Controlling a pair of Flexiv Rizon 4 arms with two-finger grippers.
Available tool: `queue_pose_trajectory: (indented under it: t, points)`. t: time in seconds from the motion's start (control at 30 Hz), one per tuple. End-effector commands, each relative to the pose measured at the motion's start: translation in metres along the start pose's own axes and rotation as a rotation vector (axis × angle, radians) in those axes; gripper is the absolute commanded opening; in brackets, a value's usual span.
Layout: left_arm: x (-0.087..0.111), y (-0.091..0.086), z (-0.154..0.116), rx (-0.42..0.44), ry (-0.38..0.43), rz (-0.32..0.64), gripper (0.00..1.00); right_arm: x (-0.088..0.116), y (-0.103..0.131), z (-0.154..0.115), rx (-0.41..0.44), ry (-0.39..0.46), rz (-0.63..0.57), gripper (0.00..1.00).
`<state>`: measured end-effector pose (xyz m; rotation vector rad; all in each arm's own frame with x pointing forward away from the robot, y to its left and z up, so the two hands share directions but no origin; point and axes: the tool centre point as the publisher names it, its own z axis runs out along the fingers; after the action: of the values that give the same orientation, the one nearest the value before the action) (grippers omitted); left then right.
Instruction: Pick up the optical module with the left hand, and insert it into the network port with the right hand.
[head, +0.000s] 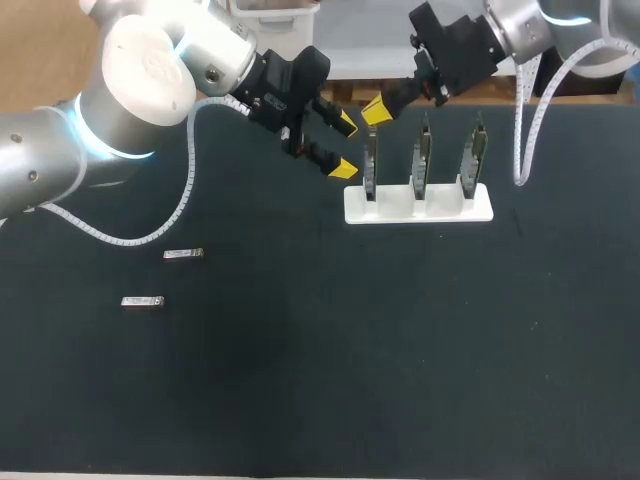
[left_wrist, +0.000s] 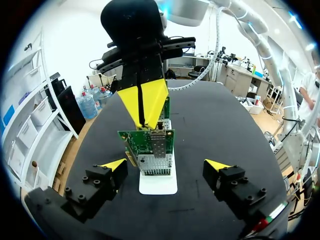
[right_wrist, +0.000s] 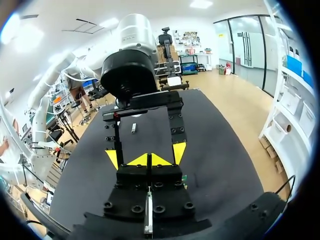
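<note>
Two silver optical modules (head: 183, 254) (head: 142, 301) lie flat on the black table at the left, away from both arms. A white stand (head: 440, 209) holds three upright green network cards; the leftmost card (head: 370, 165) (left_wrist: 150, 145) is nearest both grippers. My left gripper (head: 345, 147) (left_wrist: 165, 165) is open just left of that card, its fingers wide apart with nothing between them. My right gripper (head: 375, 110) (right_wrist: 149, 160) is shut, its yellow tips (left_wrist: 143, 102) pressed together just above the card's top edge. I see nothing held in it.
The other two cards (head: 423, 160) (head: 472, 155) stand to the right on the same stand. A white cable (head: 120, 238) from my left arm lies on the table at the left. One module (right_wrist: 133, 128) shows far ahead of the right gripper.
</note>
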<state>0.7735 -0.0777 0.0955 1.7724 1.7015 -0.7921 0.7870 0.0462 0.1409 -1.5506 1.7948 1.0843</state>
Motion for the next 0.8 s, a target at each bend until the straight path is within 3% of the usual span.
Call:
queue_pose_trajectory:
  t: [0.03, 0.5, 0.8]
  points:
    - [-0.001, 0.001, 0.0, 0.002, 0.004, -0.001, 1.0, 0.005, 0.001, 0.001, 0.001, -0.013, 0.007, 0.0]
    - [-0.001, 0.001, 0.0, 0.002, 0.004, -0.001, 1.0, 0.012, -0.001, 0.003, -0.001, -0.025, 0.025, 0.0]
    - [-0.001, 0.001, 0.0, 0.002, 0.004, -0.001, 1.0, -0.002, 0.003, -0.005, 0.009, -0.053, -0.015, 0.0]
